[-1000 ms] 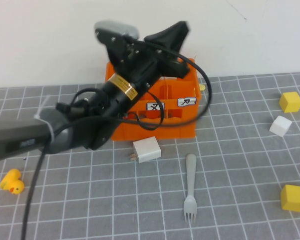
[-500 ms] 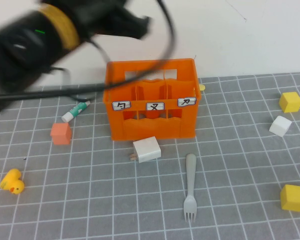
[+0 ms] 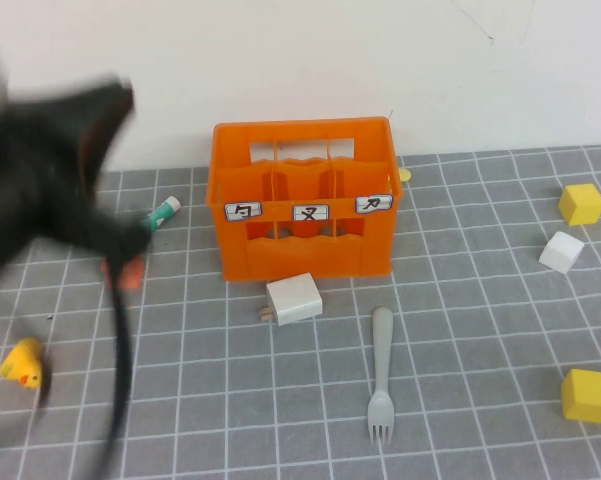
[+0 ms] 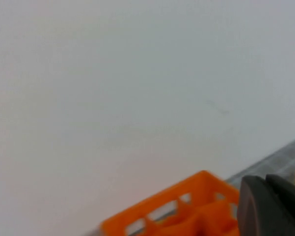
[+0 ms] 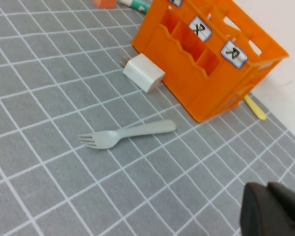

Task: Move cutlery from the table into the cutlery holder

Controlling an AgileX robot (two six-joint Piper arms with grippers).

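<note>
Fork (image 3: 381, 373) lies apart from both grippers, so we should reach with the right gripper (image 5: 272, 209), jaws shut and empty, while the closed, empty left gripper (image 4: 270, 204) sits raised left of the cutlery holder (image 3: 302, 200).

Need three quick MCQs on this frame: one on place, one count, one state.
1. Relative to the cutlery holder, the fork lies: A inside; B on the table in front; C behind.
2. Yellow cubes: A one; B four; C two.
3. Left gripper: A shut, empty; B open; C gripping the fork.
Key: B, it lies flat on the tiles before the crate; C, both at the right; A, closed on nothing, raised left of the crate. Right gripper hovers over the table.
</note>
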